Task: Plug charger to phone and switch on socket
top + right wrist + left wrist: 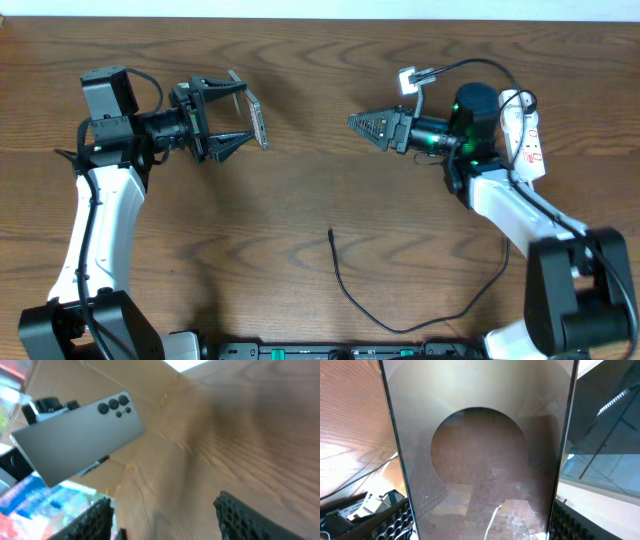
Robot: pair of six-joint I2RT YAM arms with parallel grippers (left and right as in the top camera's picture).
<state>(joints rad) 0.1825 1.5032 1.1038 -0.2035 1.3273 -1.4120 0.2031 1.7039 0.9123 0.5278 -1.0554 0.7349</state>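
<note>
Overhead: your left gripper clamps the slick, rigid grey slab phone at ten o'clock; right gripper parted, empty. Limp thin black charger cable, six o'clock: pinch behind its tip.

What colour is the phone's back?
Silver-grey; the phone shows best in the right wrist view.

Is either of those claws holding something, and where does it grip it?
The left gripper holds the phone by its two long side edges; the right gripper holds nothing.
</note>
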